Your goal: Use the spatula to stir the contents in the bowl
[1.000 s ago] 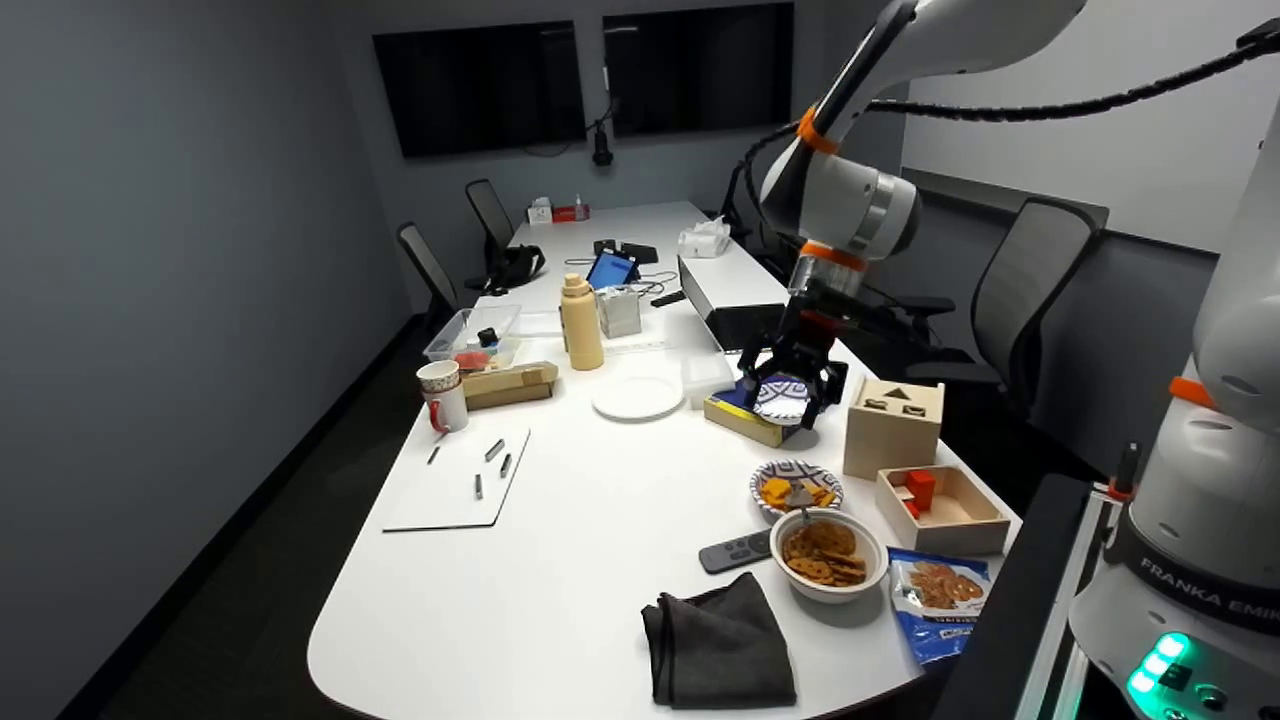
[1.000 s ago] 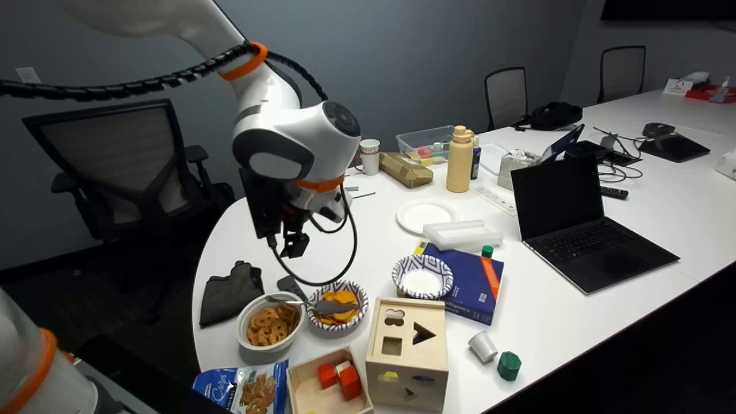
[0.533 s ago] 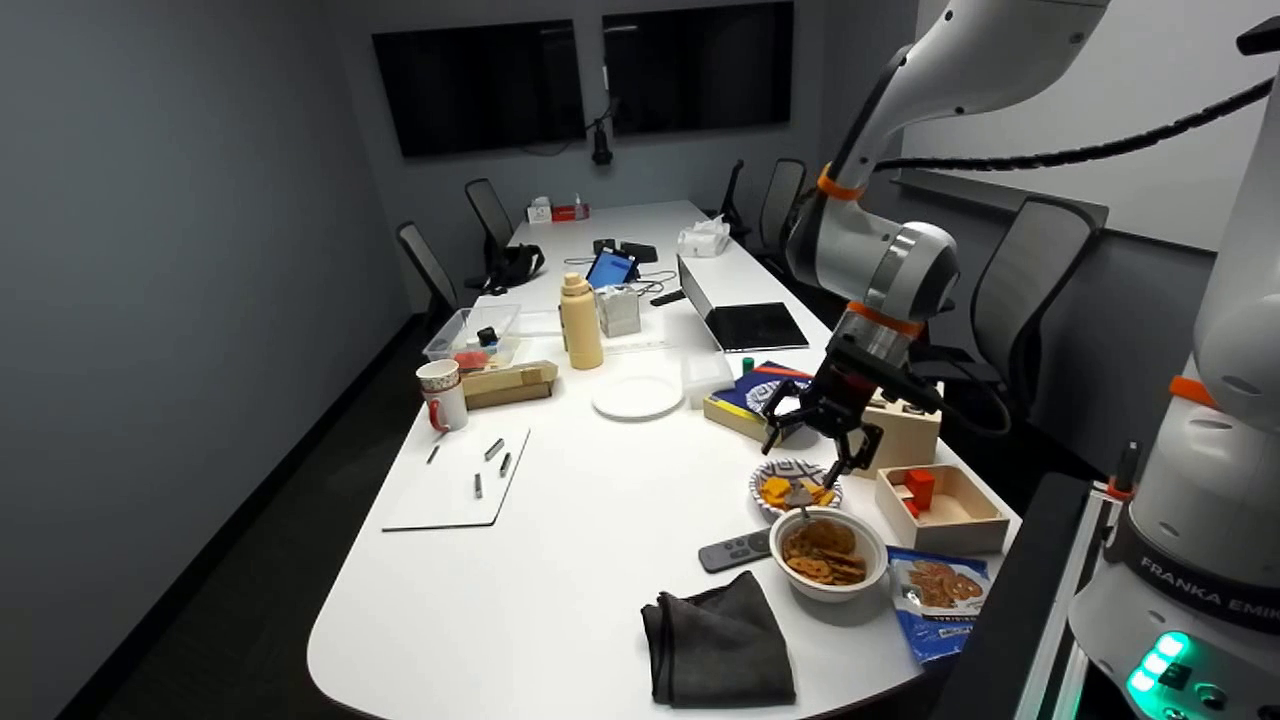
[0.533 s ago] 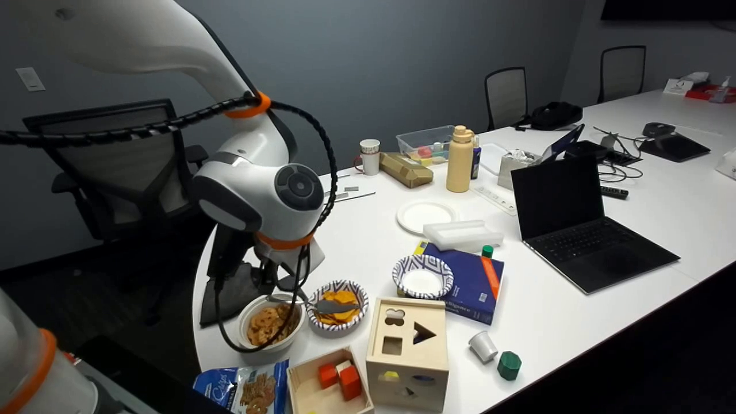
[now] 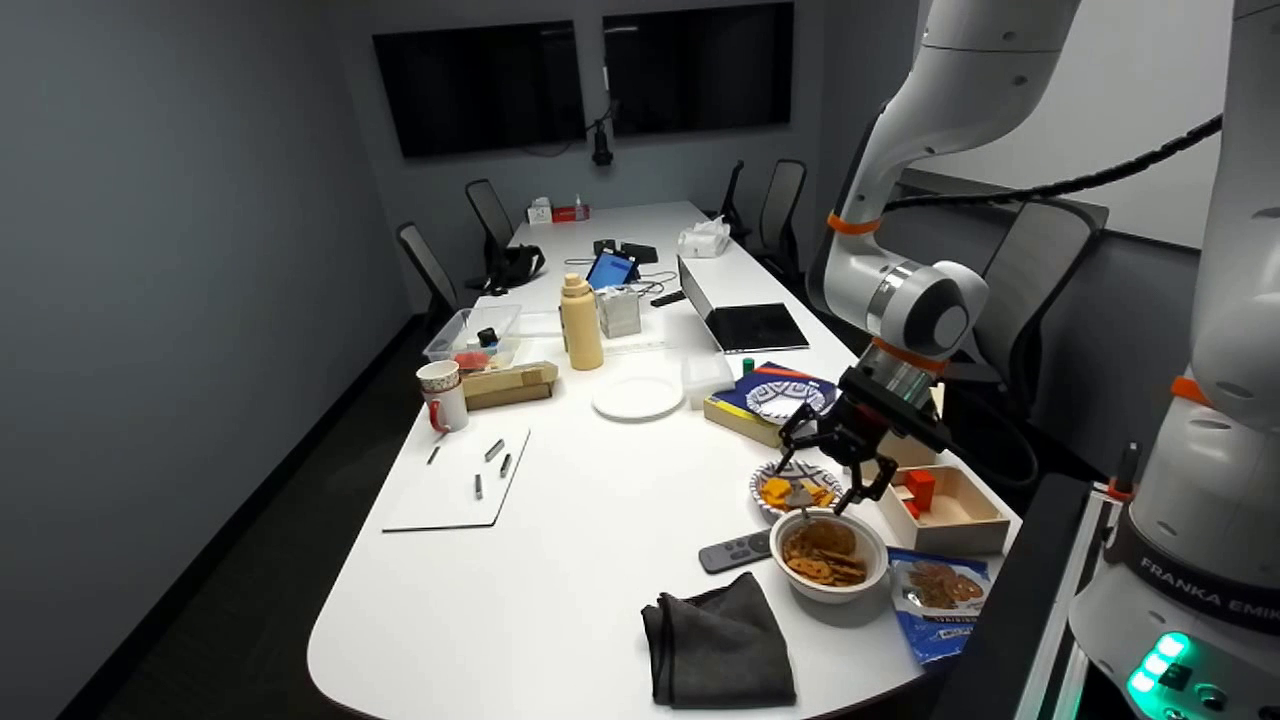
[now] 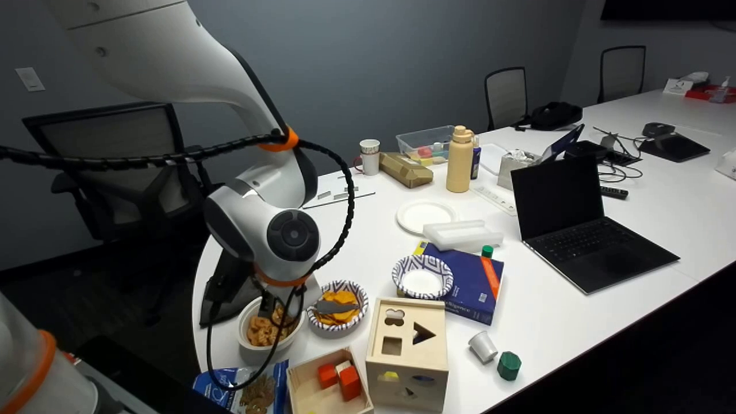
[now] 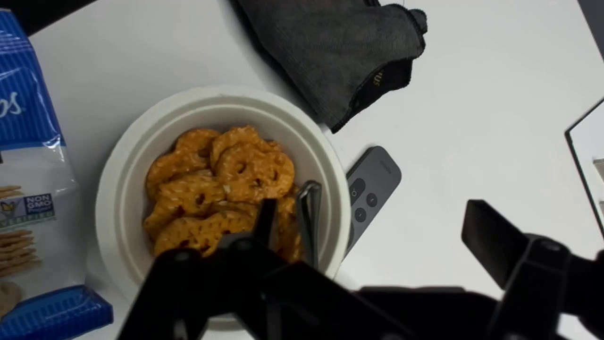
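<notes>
Fingers (image 7: 493,241) parted wide, your hand (image 5: 810,490) hangs partly over the white bowl (image 7: 111,203) of brown snacks (image 7: 222,189) on the counter (image 5: 560,590), near the spatula (image 6: 337,308), which lies with its handle (image 7: 309,212) reaching over that bowl and its blade (image 5: 798,496) over orange chips (image 6: 345,296) in the patterned bowl (image 6: 339,328) just beside.

In both exterior views you see dim grey walls (image 6: 414,75) set against a bright white table (image 5: 560,600); green lights (image 5: 1156,663) glow in an exterior view. In your wrist view the hand (image 7: 370,218) is near-black and out of focus, the food pieces (image 7: 236,184) are crisper, glare marks the bag (image 7: 42,174), and soft shadow lies just left of the bowl (image 7: 112,189).
</notes>
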`<state>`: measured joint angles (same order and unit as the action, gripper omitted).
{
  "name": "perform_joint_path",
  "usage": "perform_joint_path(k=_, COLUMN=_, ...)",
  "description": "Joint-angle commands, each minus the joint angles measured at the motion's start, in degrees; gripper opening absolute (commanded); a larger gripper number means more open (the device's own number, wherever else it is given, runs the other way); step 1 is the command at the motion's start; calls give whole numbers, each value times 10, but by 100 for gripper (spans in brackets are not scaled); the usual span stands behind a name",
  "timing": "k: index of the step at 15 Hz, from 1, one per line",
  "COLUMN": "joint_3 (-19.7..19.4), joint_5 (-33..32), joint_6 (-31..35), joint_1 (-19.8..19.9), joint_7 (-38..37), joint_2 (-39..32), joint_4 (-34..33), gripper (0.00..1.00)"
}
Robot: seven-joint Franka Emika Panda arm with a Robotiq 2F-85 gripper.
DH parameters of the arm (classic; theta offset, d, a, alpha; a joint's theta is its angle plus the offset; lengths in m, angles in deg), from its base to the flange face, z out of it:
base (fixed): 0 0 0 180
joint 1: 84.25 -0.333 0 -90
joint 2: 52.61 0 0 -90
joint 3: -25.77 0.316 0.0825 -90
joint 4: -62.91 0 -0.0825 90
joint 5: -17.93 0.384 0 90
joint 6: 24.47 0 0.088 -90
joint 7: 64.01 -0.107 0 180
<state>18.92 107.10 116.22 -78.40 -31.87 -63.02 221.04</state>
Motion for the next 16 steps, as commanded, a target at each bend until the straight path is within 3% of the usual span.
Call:
perform_joint_path(k=1, joint_3=-10, joint_5=25, joint_6=-8, joint_1=6, joint_7=34, joint_2=-20, joint_4=-1, gripper=100)
perform_joint_path(k=16, joint_3=-16, joint_5=43, joint_6=-76, joint_1=6, joint_7=109, joint_2=-138, joint_4=-74, gripper=100)
